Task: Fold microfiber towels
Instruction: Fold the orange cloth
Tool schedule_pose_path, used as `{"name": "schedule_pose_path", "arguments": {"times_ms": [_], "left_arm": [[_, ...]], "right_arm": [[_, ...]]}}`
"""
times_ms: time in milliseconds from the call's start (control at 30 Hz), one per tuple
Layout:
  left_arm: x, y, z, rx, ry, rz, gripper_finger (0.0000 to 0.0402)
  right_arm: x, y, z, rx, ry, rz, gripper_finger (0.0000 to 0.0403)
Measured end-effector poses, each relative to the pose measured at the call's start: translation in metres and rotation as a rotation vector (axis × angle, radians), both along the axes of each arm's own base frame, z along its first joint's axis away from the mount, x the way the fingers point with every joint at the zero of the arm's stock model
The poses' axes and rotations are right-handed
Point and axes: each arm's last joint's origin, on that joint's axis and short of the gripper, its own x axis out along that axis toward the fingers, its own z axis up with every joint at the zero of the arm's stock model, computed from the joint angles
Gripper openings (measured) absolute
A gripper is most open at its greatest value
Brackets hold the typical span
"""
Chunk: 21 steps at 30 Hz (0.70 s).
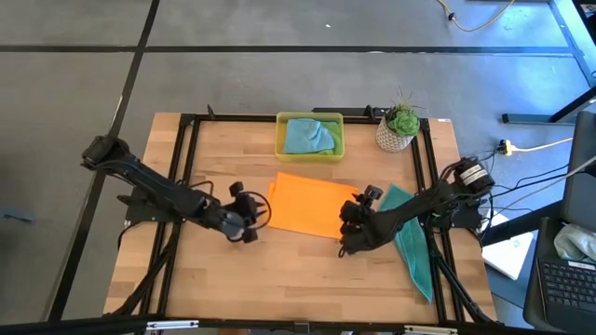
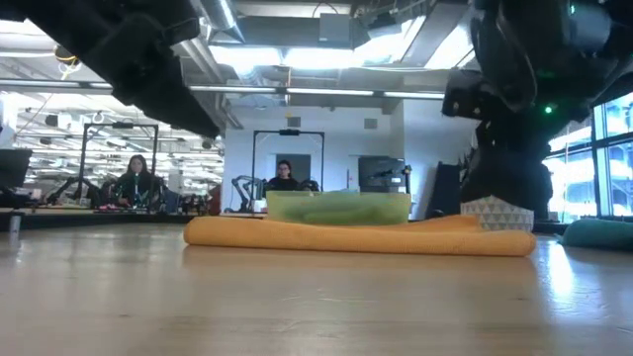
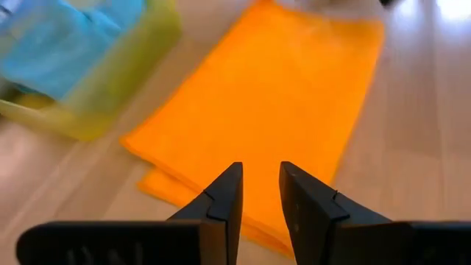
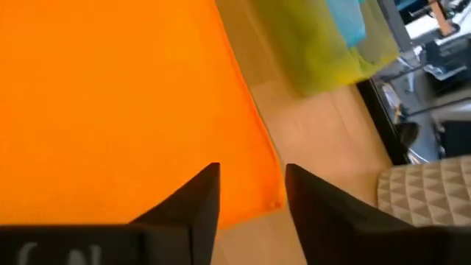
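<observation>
An orange towel (image 1: pixel 312 207) lies folded flat in the middle of the table (image 1: pixel 279 270), a doubled layer showing along one edge in the left wrist view. The left gripper (image 1: pixel 250 216) sits at the towel's left edge; its fingers (image 3: pixel 224 202) stand a little apart with only a narrow gap between them, and nothing is caught in that gap. The right gripper (image 1: pixel 352 223) is at the towel's right edge, over its far corner; its fingers (image 4: pixel 199 195) are parted and hold nothing, with the orange cloth and bare wood showing between them.

A teal towel (image 1: pixel 414 237) lies in a long strip at the right side of the table, partly under the right arm and running toward the near right corner. Another light blue towel (image 1: pixel 309 136) sits bunched inside the yellow tray (image 1: pixel 310 154) at the far edge of the table, just beyond the orange towel. A small potted plant (image 1: pixel 399 127) stands to the right of the tray.

In the low view the orange towel (image 2: pixel 356 235) shows as a low flat roll with the tray (image 2: pixel 336 207) behind it, and two people sit at desks in the room beyond
</observation>
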Motion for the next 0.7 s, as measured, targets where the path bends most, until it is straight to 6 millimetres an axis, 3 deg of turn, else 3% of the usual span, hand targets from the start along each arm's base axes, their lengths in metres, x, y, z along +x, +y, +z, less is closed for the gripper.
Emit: {"name": "schedule_pose_path", "arguments": {"times_ms": [200,467,600,700], "left_arm": [[-0.001,0.021,0.005,0.128,-0.034,0.043,0.0084],[0.021,0.056,0.022,0.155,-0.156,-0.051,0.0084],[0.026,0.076,0.028,0.177,-0.194,-0.064,0.0084],[0.029,0.094,0.035,0.189,-0.262,-0.092,0.0084]], "right_arm": [[0.004,0.002,0.002,-0.007,0.03,0.074,0.0161],[0.008,0.003,0.013,-0.04,0.145,0.14,0.0052],[-0.001,-0.012,0.023,-0.066,0.21,0.07,0.0022],[-0.009,-0.033,0.032,0.087,0.222,0.024,0.0021]]}}
